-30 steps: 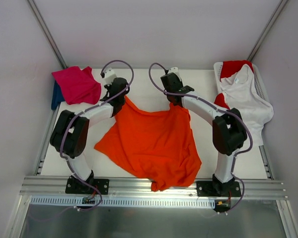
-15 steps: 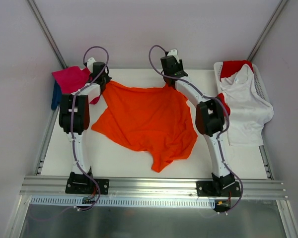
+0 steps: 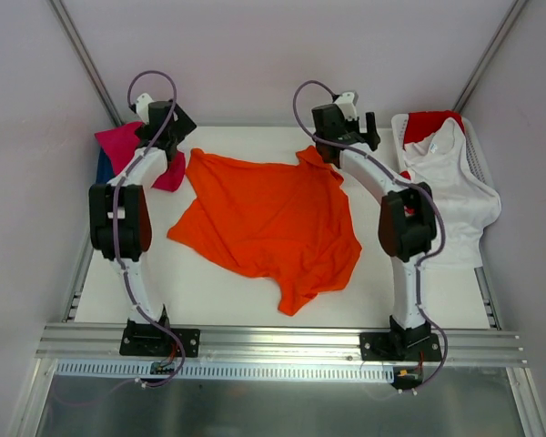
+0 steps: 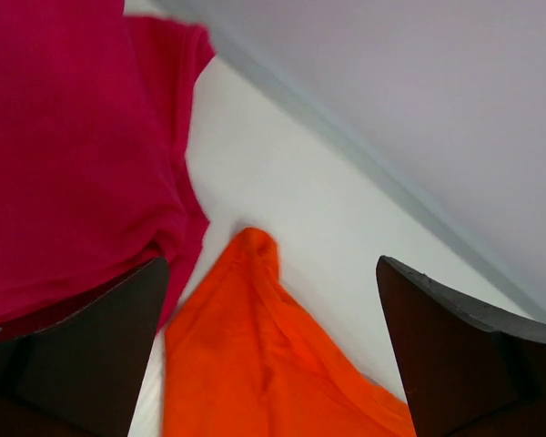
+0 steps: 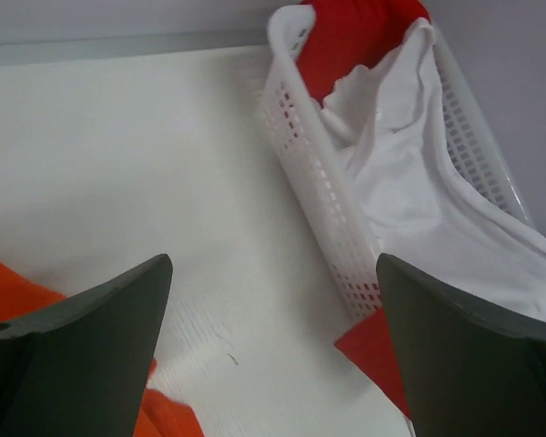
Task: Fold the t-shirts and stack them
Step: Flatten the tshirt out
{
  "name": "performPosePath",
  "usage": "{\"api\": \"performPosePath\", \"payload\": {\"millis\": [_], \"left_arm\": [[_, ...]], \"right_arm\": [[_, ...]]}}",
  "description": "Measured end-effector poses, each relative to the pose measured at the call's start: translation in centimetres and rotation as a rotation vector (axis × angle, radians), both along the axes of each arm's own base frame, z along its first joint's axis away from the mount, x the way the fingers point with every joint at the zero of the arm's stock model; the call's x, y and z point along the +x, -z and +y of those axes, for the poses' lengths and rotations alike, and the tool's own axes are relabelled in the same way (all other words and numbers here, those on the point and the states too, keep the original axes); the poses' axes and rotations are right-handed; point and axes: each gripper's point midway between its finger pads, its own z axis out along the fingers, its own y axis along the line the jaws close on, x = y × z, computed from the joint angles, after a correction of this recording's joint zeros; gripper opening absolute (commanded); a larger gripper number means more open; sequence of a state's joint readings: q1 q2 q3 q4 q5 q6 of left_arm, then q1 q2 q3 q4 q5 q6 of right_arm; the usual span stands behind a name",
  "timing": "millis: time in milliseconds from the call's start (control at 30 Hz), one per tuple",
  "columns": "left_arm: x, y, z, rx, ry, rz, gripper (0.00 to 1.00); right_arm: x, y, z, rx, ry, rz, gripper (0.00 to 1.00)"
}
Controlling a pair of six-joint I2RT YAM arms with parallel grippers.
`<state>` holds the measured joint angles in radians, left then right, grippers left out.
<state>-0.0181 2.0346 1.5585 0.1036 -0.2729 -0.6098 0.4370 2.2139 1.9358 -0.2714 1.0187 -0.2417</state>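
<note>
A white table (image 3: 218, 296) filled the middle of the enclosure. At its far right corner stood a white plastic basket (image 3: 479, 153), its long side running near to far and its wall pierced with rows of small slots. Pale grey walls (image 3: 282, 55) closed the far side and both flanks, with slanted metal struts (image 3: 80, 56) at the far corners. An aluminium rail (image 3: 282, 339) ran along the table's near edge, and a slotted white cable duct (image 3: 282, 370) lay just nearer.
</note>
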Motion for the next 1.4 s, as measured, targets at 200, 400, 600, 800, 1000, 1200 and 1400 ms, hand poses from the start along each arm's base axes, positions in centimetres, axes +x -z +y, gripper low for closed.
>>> {"api": "performPosePath", "payload": {"millis": [200,400,600,800,1000,1200,1400], "left_arm": [[-8.7,-14.3,-5.6,0.013,0.053,-0.226,0.99],[-18.9,-13.2,-13.1,-0.092,0.24,-0.229,0.98],[-27.0,4.3,-10.6,-0.109,0.182,0.211,0.97],[-32.3,7.3,-8.7,-0.213,0.066,0.248,0.97],[-32.2,6.2,-7.6,-0.277,-0.047,0.166,0.98],[-32.1,8.1,-5.7,-0.272,-0.197,0.196,0.98],[-32.1,11.0,-4.3,-0.251,-0.304,0.285,0.92]], "right_arm": [[-8.0,-6.7,-1.1,0.13,-0.008,-0.105,0.99],[-14.5,-5.0,0.2,0.373,-0.133,-0.066,1.0],[-20.0,5.6,1.6,0.538,-0.194,0.215,0.97],[-23.5,8.7,4.1,0.663,-0.254,0.326,0.97],[-23.7,7.6,5.3,0.706,-0.295,0.303,0.97],[-24.0,6.8,5.2,0.716,-0.304,0.283,0.97],[-24.6,6.5,4.6,0.71,-0.301,0.279,0.97]]}}
